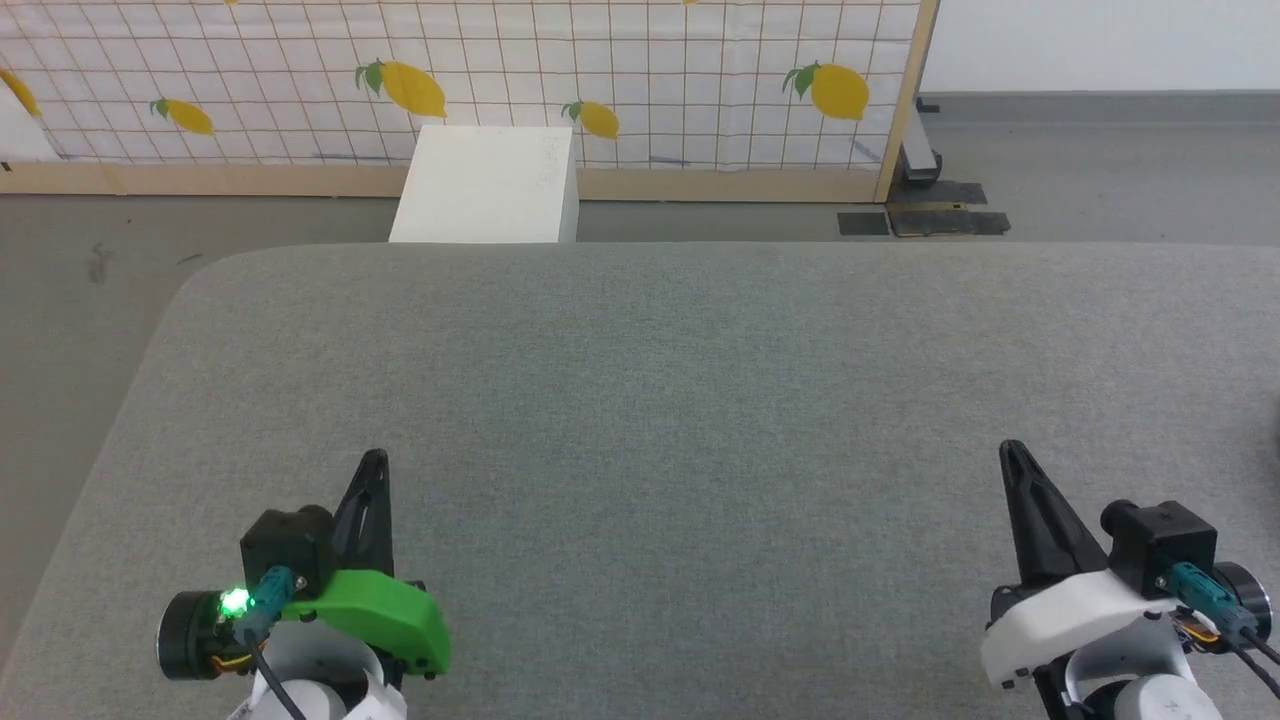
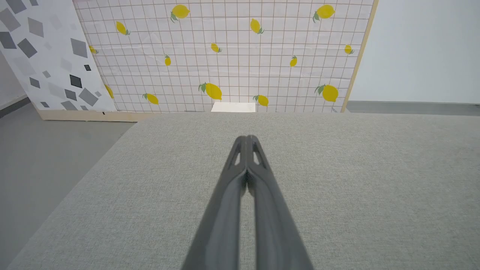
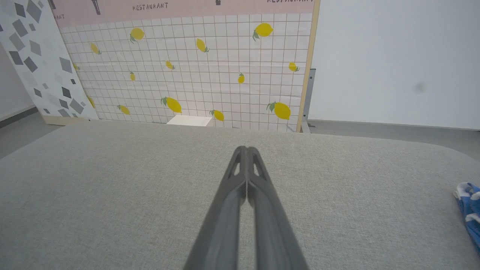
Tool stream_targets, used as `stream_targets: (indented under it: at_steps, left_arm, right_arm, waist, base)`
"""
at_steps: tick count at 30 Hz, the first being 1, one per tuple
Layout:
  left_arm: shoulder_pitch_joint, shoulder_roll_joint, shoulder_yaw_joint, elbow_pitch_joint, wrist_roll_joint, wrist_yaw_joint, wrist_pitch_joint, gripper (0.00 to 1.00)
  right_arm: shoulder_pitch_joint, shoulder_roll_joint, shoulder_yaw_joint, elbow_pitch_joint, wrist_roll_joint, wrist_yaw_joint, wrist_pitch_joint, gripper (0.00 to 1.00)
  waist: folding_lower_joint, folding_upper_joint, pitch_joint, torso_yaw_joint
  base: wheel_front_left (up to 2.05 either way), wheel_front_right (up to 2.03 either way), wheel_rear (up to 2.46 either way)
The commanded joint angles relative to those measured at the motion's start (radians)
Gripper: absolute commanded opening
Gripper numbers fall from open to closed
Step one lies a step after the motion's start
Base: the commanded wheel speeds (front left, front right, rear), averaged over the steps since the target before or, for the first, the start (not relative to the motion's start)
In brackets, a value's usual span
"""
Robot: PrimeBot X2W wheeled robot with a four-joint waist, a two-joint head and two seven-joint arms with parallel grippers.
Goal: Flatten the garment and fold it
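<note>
Garment (image 3: 468, 210): blue fabric with white trim, bunched rather than flat. It lies on the grey pad (image 1: 700, 400) at the right edge of the right wrist view, which cuts it off. It sits to the right of the right gripper (image 3: 246, 150) and well apart from it.

Left gripper (image 1: 372, 462): the 2 dark fingers are pressed together at the tips and hold nothing. It stands over the near left part of the pad. The fingers do not touch the pad. The wrist carries a green cover (image 1: 375, 615) with 1 lit green lamp beside it.

Right gripper: the 2 fingers are closed tip to tip and hold nothing. It stands over the near right part of the pad, with a white cover (image 1: 1060, 615) on its wrist.

Both grippers point toward the far edge of the pad, well apart from each other, with bare pad between them.

Beyond the far edge, a white box (image 1: 487, 185) stands on the grey floor (image 1: 80, 260) against a lemon-print panel (image 1: 650, 60). A grey-speckled panel (image 2: 45, 56) leans to the left of the lemon-print panel.
</note>
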Motion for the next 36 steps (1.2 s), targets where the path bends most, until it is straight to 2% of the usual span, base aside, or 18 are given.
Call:
stream_targets:
  at_steps: [1,36]
  left_arm:
    - [0.018,-0.008,0.008,-0.008,0.014,-0.007,0.005,0.0]
    - [0.032,-0.064,0.068,-0.059,0.127,-0.029,0.063,0.0]
  right_arm:
    - [-0.001,0.002,0.004,-0.01,-0.01,-0.001,0.005,0.0]
    - [-0.001,0.002,0.026,-0.061,-0.065,-0.001,0.062,0.0]
  waist:
    - [0.0,0.0,0.0,0.0]
    - [0.0,0.0,0.008,-0.012]
  base:
    - [0.0,0.0,0.0]
    - [0.0,0.0,0.0]
